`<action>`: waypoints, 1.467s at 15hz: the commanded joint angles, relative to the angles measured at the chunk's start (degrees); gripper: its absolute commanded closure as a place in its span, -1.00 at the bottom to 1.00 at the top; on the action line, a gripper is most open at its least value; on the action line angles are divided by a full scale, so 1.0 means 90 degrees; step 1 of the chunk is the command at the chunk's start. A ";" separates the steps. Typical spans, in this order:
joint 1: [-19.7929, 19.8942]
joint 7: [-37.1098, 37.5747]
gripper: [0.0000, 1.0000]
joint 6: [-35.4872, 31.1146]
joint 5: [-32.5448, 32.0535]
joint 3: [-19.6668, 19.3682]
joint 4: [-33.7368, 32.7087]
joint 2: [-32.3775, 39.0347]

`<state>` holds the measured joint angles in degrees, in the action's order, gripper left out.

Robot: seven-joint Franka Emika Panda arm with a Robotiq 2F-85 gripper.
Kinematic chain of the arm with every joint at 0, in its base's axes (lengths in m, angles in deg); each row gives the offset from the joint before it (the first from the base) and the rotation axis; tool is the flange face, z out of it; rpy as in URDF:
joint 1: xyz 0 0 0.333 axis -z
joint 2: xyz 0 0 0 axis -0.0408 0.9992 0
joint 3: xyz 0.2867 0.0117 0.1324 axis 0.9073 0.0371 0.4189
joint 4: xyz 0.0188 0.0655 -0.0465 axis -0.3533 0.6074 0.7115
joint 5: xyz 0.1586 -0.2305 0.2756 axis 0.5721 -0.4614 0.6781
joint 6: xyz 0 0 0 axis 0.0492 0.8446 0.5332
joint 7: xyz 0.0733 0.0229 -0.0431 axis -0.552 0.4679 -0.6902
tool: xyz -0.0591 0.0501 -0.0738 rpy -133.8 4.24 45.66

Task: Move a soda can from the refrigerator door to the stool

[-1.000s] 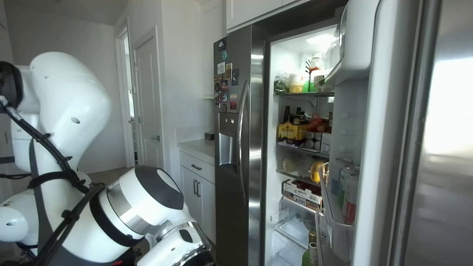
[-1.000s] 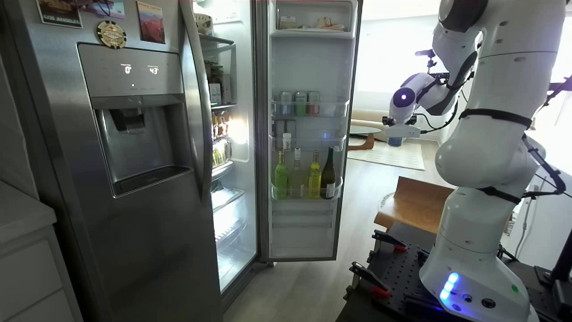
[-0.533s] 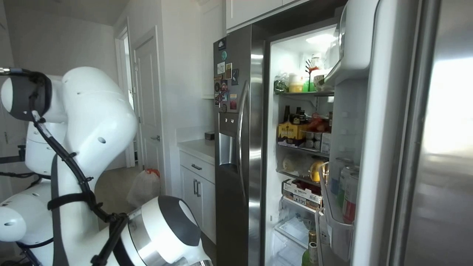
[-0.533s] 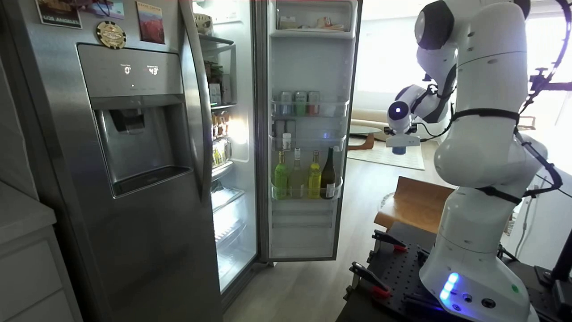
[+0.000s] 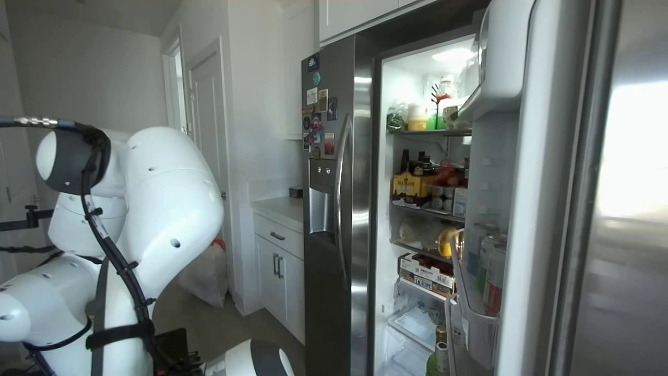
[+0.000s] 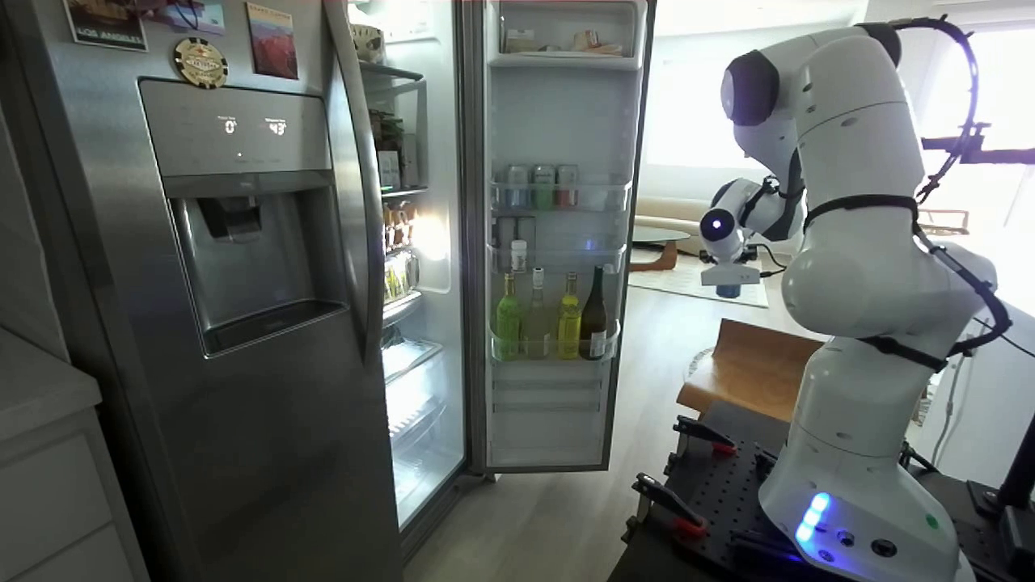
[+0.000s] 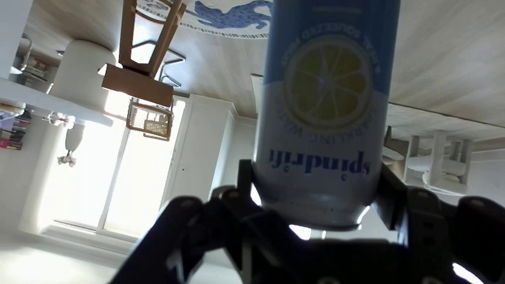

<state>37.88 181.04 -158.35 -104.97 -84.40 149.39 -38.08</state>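
Observation:
A blue and white soda can (image 7: 321,138) with a lemon slice on it fills the middle of the wrist view. My gripper (image 7: 317,175) is shut on it, a finger on each side near one end. In an exterior view the can (image 6: 728,291) hangs below the wrist, in the air right of the open refrigerator door (image 6: 558,121). A brown wooden seat (image 6: 752,368), the stool-like thing there, stands lower than the can, in front of the robot base. The gripper is out of frame in the view where the arm (image 5: 172,203) shows.
Three more cans (image 6: 543,187) stand in the door bin, with several bottles (image 6: 570,323) below. A black mounting table (image 6: 703,477) with clamps carries the robot. A glass coffee table (image 6: 659,236) stands behind. Brown wooden furniture (image 7: 138,85) shows in the wrist view.
The arm has bent lower and its elbow has swung towards the refrigerator side. The gripper has come down a little with the can still held. The door and its contents have not moved.

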 commanded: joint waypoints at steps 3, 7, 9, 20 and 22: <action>0.0538 0.0768 0.06 0.0003 -0.0450 0.0319 -0.0618 0.0585; 0.1433 0.0533 0.06 0.0211 -0.0507 0.1206 -0.0830 0.0712; 0.1760 0.0516 0.06 0.0266 -0.0548 0.1539 -0.0891 0.0803; 0.2447 0.0512 0.06 0.0400 -0.0942 0.2081 -0.1113 0.1582; 0.2469 0.0481 0.06 0.0389 -0.0968 0.2068 -0.1225 0.1761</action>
<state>59.64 185.65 -155.27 -112.07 -65.75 140.68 -23.70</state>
